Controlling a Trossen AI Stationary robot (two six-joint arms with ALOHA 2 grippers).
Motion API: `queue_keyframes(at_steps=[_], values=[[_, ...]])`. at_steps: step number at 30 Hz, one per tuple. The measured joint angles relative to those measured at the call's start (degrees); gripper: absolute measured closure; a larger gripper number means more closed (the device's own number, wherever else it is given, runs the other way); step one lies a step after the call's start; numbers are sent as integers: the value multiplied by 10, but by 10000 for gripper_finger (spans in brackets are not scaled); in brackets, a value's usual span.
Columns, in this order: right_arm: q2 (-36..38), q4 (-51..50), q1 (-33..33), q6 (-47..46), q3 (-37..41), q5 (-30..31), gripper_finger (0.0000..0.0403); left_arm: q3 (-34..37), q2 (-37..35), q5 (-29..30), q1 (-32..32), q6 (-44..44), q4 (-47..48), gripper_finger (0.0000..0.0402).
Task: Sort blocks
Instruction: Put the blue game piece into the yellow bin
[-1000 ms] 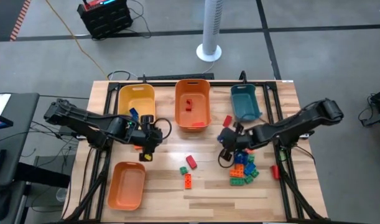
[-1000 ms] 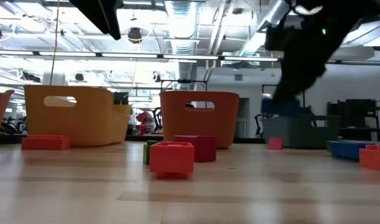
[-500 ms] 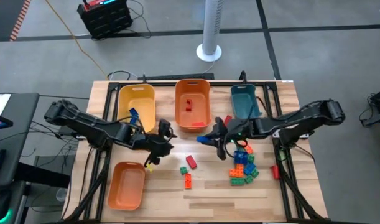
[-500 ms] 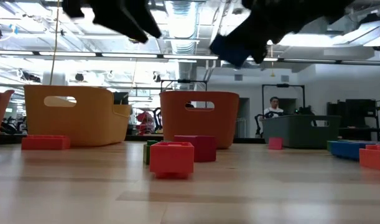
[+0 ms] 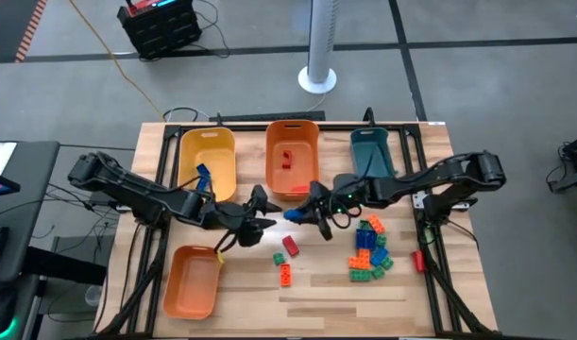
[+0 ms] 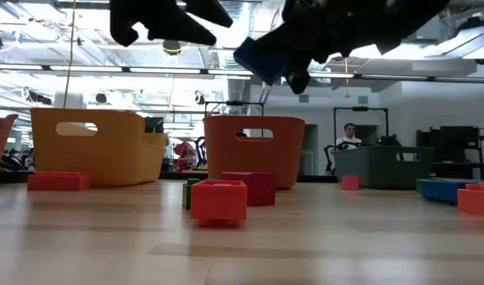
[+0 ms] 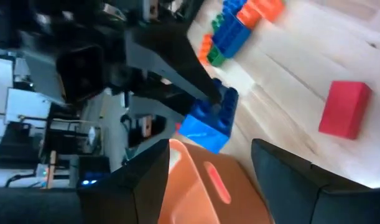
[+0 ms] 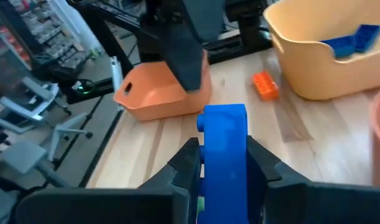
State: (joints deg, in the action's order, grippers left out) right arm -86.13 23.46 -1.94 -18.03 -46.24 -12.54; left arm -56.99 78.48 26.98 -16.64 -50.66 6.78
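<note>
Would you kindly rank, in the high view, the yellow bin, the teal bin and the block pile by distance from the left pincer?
From the left pincer, open, mid-table:
1. Yellow bin, at the far edge, on the left arm's side.
2. Block pile, on the right arm's side.
3. Teal bin, at the far right.

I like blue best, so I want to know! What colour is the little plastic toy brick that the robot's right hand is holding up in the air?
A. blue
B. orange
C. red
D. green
A: the right hand is pinched on a small blue studded plastic brick, seen between its dark fingers in the right wrist view and held above the wooden table in the high view.
</note>
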Motion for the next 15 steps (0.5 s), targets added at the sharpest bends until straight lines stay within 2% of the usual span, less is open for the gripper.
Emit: queue_keyframes(at_steps=[3, 7, 15], values=[[-14, -7, -1, 1, -25, -20, 315, 0, 25, -11, 0, -1, -9, 167], [-33, -51, -3, 13, -51, -29, 315, -2, 50, 2, 0, -5, -32, 147], [-43, -62, -3, 18, -68, -27, 316, -4, 52, 7, 0, -6, -63, 133]])
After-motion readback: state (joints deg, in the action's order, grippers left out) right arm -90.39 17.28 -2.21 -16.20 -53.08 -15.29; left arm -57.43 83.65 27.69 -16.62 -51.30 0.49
